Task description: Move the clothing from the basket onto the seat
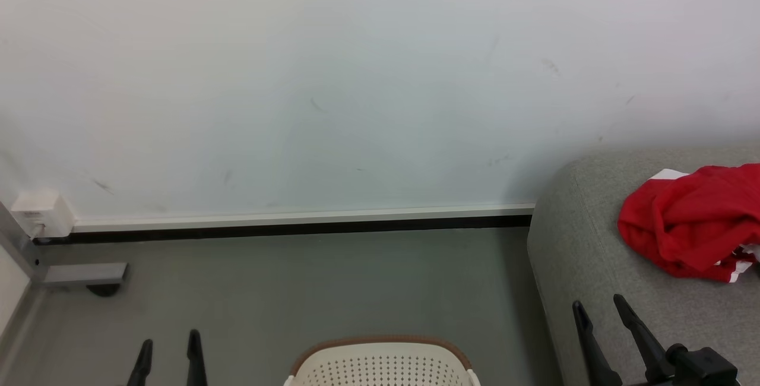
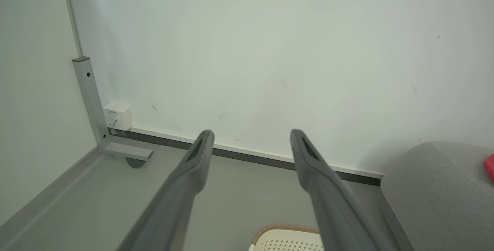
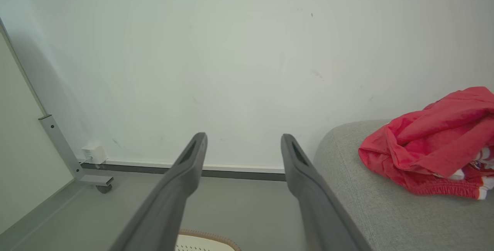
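The red clothing [image 1: 694, 222] lies bunched with white trim on the grey seat [image 1: 588, 237] at the right; the same clothing [image 3: 432, 143] and seat [image 3: 370, 204] show in the right wrist view, and the left wrist view catches the seat [image 2: 440, 193]. The cream basket [image 1: 383, 365] with its brown rim stands on the floor at the bottom centre; its inside is hidden. My left gripper [image 1: 169, 344] is open at the lower left, holding nothing. To the right, my right gripper [image 1: 598, 306] is open over the seat's front corner, left of the clothing and apart from it.
A white wall with a pale baseboard [image 1: 297, 218] runs behind the grey floor. A metal frame leg with a caster [image 1: 89, 276] and a white socket box [image 1: 38, 211] sit at the far left. Bare floor lies between the frame and the seat.
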You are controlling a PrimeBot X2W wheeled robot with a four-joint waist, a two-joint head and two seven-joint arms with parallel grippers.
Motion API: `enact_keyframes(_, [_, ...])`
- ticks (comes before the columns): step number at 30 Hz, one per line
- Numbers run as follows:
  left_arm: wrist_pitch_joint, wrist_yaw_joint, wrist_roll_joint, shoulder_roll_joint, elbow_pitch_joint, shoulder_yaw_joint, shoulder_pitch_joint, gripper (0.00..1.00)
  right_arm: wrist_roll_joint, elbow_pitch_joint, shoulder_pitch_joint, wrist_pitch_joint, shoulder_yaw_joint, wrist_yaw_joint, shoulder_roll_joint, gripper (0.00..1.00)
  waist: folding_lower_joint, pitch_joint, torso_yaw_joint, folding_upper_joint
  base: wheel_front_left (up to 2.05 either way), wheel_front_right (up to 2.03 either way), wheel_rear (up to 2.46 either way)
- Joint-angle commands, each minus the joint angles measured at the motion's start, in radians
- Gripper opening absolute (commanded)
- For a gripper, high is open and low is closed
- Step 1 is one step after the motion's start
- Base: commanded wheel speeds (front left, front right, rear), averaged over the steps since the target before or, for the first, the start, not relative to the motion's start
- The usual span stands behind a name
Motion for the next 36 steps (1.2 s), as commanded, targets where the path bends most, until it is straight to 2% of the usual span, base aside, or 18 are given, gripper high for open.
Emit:
enact_keyframes(1, [0.000,-0.005,0.021,-0.005,0.003,0.006,0.013,1.00,-0.003,-0.001,0.012,-0.005,0.001,-0.002,0.000,1.00,0.0000,0.000,-0.001,0.0000,0.00,0.00,0.00])
enact_keyframes(10, [0.000,-0.034,0.034,-0.016,0.026,0.023,0.003,1.00,0.007,0.002,0.008,-0.005,0.012,-0.002,-0.011,1.00,0.0000,-0.001,-0.007,0.0000,0.00,0.00,0.00])
enact_keyframes(25, [0.000,-0.044,0.024,-0.020,0.036,0.020,-0.003,1.00,0.012,0.007,0.003,-0.005,0.018,-0.002,-0.015,1.00,0.0000,0.003,-0.011,0.0000,0.00,0.00,0.00])
enact_keyframes(26, [0.000,-0.041,0.027,-0.022,0.033,0.018,-0.002,0.00,0.008,0.006,0.000,0.000,0.017,0.000,-0.008,0.00,0.0000,0.003,-0.011,0.0000,0.00,0.00,0.00])
enact_keyframes(29, [0.001,-0.040,0.025,-0.028,0.060,0.014,0.005,0.00,0.010,0.028,0.014,0.004,0.020,0.000,0.000,0.00,0.0000,0.003,-0.011,0.0000,0.00,0.00,0.00])
enact_keyframes(36, [0.050,-0.052,-0.105,-0.027,0.077,0.032,-0.030,0.00,0.128,0.023,0.004,0.039,-0.014,0.000,0.009,0.00,0.0000,0.007,-0.008,0.0000,0.00,0.00,0.00])
